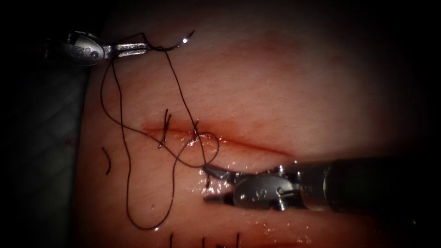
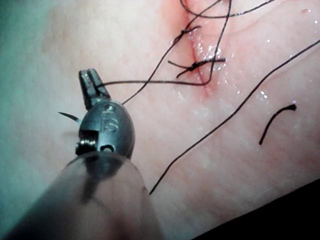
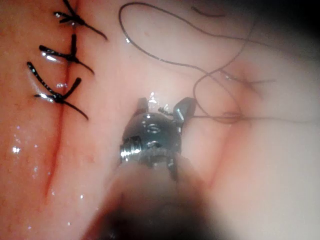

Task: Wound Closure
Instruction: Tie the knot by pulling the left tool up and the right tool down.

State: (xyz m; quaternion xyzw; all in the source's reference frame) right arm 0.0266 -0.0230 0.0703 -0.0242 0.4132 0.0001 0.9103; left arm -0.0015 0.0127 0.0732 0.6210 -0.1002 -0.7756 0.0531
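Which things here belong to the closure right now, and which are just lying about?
In use:
- left tool, jaws shut beside the needle, above the tissue
- thread, running down to the cut
- right tool, jaws open, at the thread loop

Lying about:
- cut thread piece, left of the cut
- finished stitches

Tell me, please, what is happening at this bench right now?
Two tools are closing a cut in the tissue. The left end effector, up at the far left, is shut beside the curved needle; the needle lies on the tissue. The right end effector sits open just below the cut, beside a loop of the thread, holding nothing. Two stitches cross the cut.
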